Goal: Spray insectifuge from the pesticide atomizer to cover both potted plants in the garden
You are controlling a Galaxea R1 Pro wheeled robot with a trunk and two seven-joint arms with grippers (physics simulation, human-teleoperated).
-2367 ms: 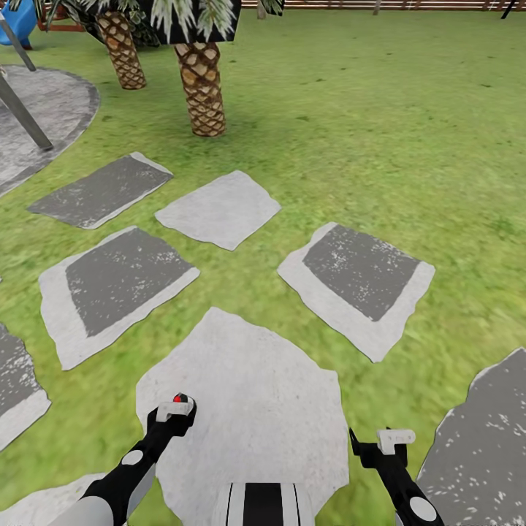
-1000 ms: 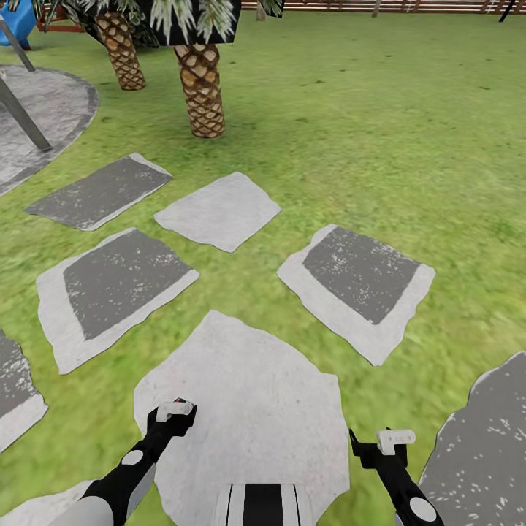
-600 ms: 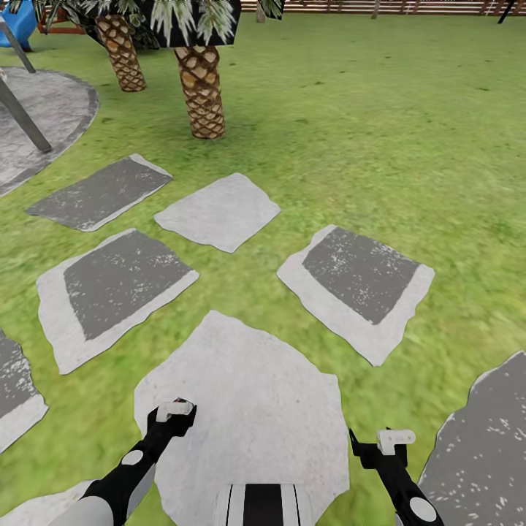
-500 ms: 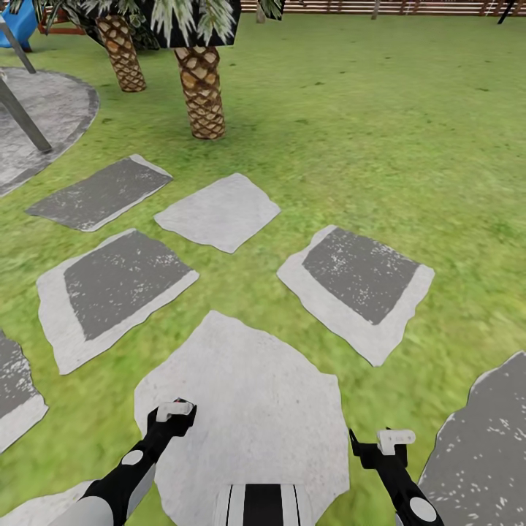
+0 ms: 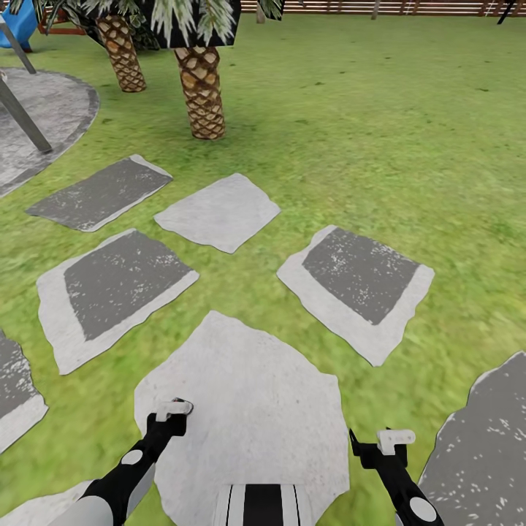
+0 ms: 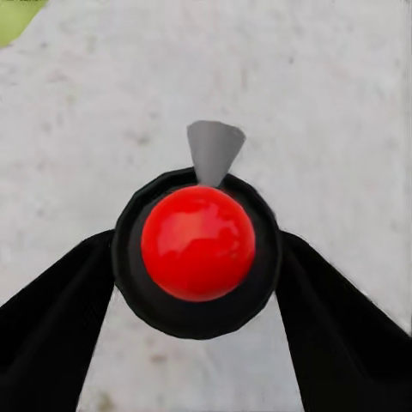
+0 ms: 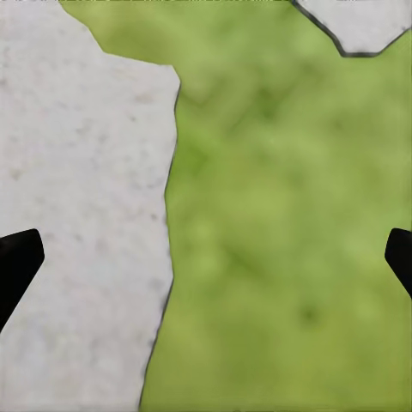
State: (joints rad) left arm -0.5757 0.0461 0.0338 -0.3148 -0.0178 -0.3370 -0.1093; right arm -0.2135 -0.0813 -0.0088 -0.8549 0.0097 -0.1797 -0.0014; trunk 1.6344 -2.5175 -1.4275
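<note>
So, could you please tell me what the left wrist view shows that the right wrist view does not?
Left wrist view: the pesticide atomizer, its red top in a black collar with a grey nozzle, clamped in the left tool. Right wrist view: the right tool open, nothing between its fingertips, above green lawn. Both: pale stone paving underneath.

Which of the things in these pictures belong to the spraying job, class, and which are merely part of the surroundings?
Belonging to the job:
- pesticide atomizer, red-topped, between the fingers of the left gripper
- right gripper, fingers wide apart, holding nothing
- garden lawn

Surroundings:
- stone slabs
- palm trunks
- wooden fence
- blue object
</note>
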